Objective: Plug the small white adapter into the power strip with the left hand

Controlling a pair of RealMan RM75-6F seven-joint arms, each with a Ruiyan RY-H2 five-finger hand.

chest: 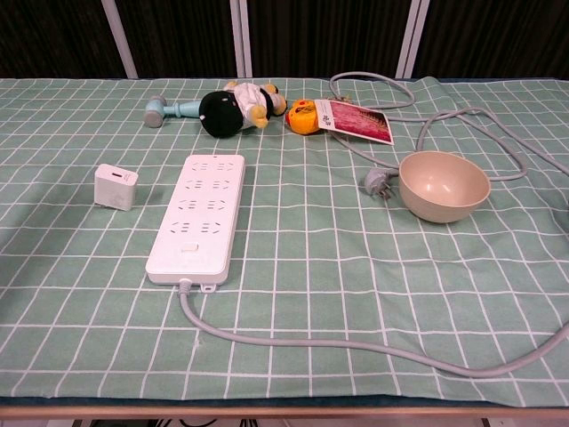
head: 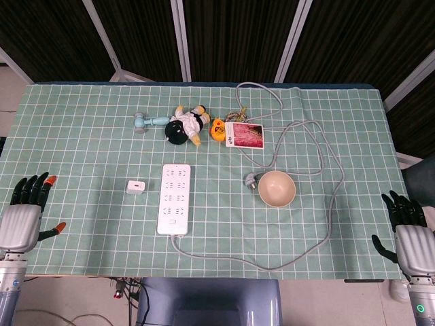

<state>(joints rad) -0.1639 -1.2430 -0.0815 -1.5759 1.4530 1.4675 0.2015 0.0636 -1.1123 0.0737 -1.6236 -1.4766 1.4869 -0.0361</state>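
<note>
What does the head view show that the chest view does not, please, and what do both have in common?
Only the head view shows the left hand and right hand, both empty with fingers apart at the table's near corners. Only the chest view shows the pins of the grey plug clearly. Both show the adapter lying left of the power strip, apart from it, plus the bowl and plush toy.

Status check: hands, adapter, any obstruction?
Left hand and right hand open, at table edges. Adapter unplugged, left of power strip. Path clear.
</note>
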